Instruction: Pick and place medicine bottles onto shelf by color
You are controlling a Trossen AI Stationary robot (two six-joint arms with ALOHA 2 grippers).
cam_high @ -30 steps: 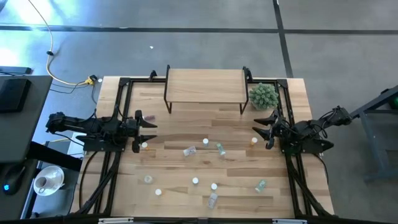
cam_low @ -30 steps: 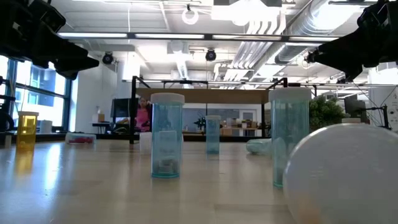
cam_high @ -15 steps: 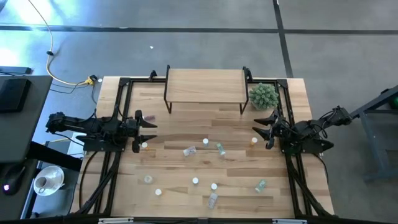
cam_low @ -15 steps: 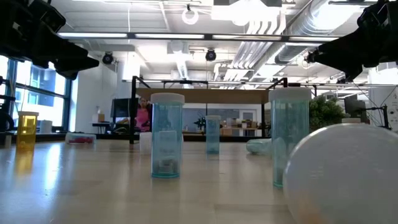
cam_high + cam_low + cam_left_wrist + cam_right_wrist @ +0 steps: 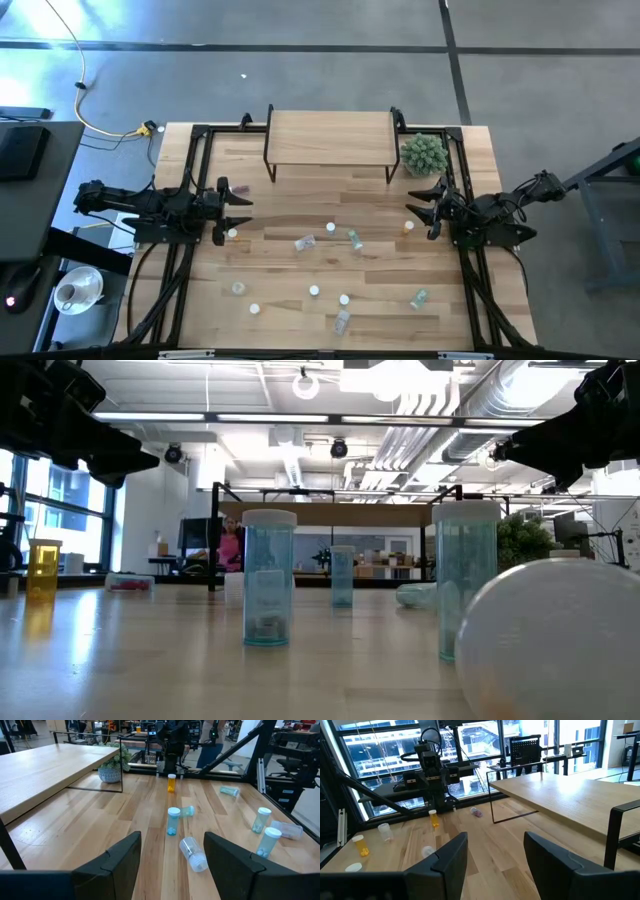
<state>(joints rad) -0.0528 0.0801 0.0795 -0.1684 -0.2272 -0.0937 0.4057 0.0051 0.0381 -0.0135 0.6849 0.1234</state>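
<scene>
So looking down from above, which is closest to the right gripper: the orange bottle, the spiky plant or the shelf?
From the right gripper:
1. Orange bottle, just beside it.
2. Spiky plant, at the back right corner.
3. Shelf, back middle.

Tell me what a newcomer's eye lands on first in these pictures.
The small medicine bottles strewn across the middle and near part of the table, some upright, some tipped over. Behind them the shelf stands bare at the far edge, a green plant ball at its right end. The left gripper and right gripper wait open at either side.
</scene>
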